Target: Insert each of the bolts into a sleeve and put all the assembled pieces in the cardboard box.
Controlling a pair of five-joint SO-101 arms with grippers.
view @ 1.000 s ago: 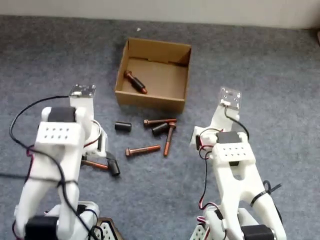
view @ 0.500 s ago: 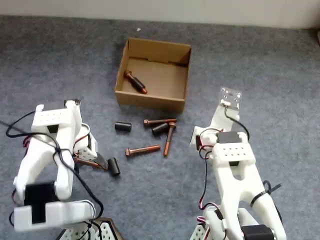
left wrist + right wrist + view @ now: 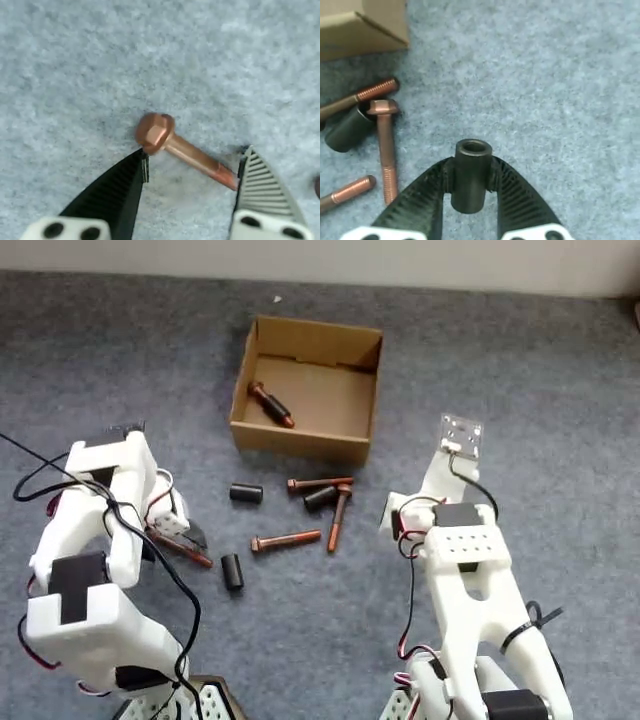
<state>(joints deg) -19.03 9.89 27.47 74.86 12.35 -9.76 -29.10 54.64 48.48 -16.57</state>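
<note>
Bolt (image 3: 187,152) is coppery and hex-headed; right gripper (image 3: 471,167) clamps black hollow sleeve (image 3: 471,187).

No writing to be read anywhere.

Standing over the worktop, I can make out no letters, numbers, labels or signs: the box (image 3: 300,441) shows plain brown card, and the white arms (image 3: 470,552) carry only small holes and screws on their shells.
</note>
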